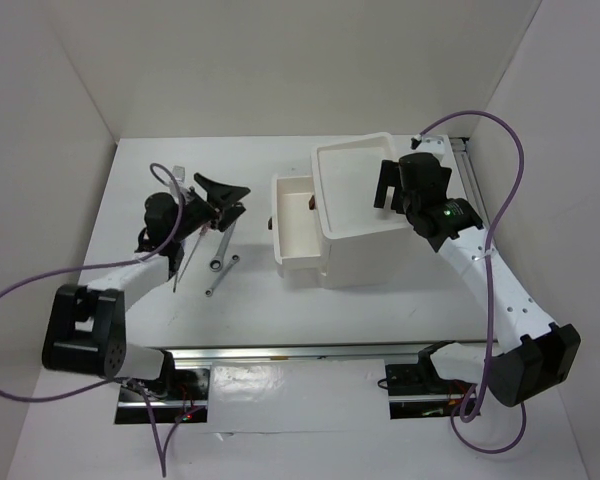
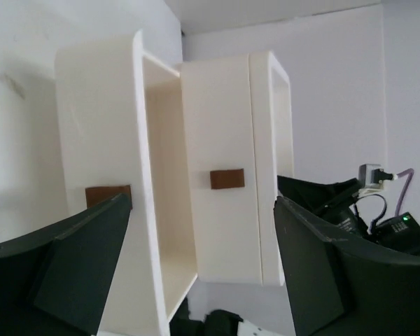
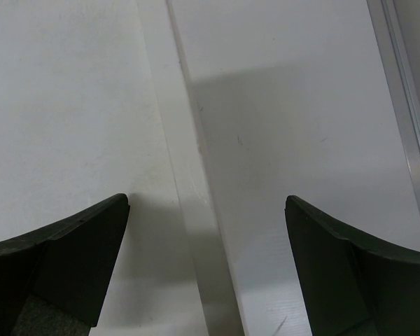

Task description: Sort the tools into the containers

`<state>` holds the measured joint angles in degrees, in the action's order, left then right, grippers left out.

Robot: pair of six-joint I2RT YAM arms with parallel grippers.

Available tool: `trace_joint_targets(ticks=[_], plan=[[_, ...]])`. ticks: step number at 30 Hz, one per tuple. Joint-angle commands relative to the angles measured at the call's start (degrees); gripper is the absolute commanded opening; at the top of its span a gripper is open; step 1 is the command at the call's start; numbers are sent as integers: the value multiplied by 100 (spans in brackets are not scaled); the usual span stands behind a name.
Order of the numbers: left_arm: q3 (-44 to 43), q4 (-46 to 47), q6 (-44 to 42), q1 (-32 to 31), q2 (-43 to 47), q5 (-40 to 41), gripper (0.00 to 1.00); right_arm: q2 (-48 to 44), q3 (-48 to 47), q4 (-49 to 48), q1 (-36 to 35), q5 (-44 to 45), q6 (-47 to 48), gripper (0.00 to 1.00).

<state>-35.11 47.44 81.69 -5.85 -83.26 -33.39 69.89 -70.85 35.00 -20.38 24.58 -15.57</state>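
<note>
The left claw [image 1: 232, 200] stands wide with nothing between its fingers, aimed sideways at the open drawer [image 1: 295, 240] of the white box [image 1: 365, 245]. In its wrist view the drawer [image 2: 169, 182] fills the gap ahead. The short wrench [image 1: 221, 248] and the long wrench [image 1: 220, 277] lie flat on the surface [image 1: 280, 160], just below and nearer the arm's base than this claw. A thin screwdriver [image 1: 185, 255] lies beside the forearm. The drawer looks bare inside, so the sorting is probably barely begun.

The flat wrenches sit close together. A descent between them could pinch both, or skid off the thin steel and flick one away. The forearm, swinging low, could sweep the screwdriver along. A reach carried too far forward could strike the drawer front and push it shut.

The right claw [image 1: 388, 188] also gapes wide and holds nothing, hovering over the box's far rim. A dip there could shove the whole box.
</note>
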Motion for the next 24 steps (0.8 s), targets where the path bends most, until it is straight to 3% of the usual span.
trace_joint_targets(ticks=[1,4,5,6,9,13,17,24], plan=[[-627,-2150,-1327,118,957,542,97,95,-52,94,-54,-23,72,100],[-1802,-4534,-2285,119,1207,1849,100,95,-52,94,-54,-23,133,100],[-2145,-5925,-2446,119,1129,2193,100,95,-52,94,-54,29,133,100],[-2749,-6470,-2595,119,1006,2744,100,95,-52,94,-106,-23,133,100],[-3604,-7903,-3131,259,289,3329,100,95,-52,94,-106,-84,133,100],[-4485,-8724,-4071,383,-1005,3778,96,201,-52,42,-106,-199,133,100],[-4865,-8604,-4801,207,-1866,4208,94,201,150,-117,-106,-252,133,100],[-5374,-8550,-4970,189,-2887,4823,94,201,203,-46,-106,-243,81,100]])
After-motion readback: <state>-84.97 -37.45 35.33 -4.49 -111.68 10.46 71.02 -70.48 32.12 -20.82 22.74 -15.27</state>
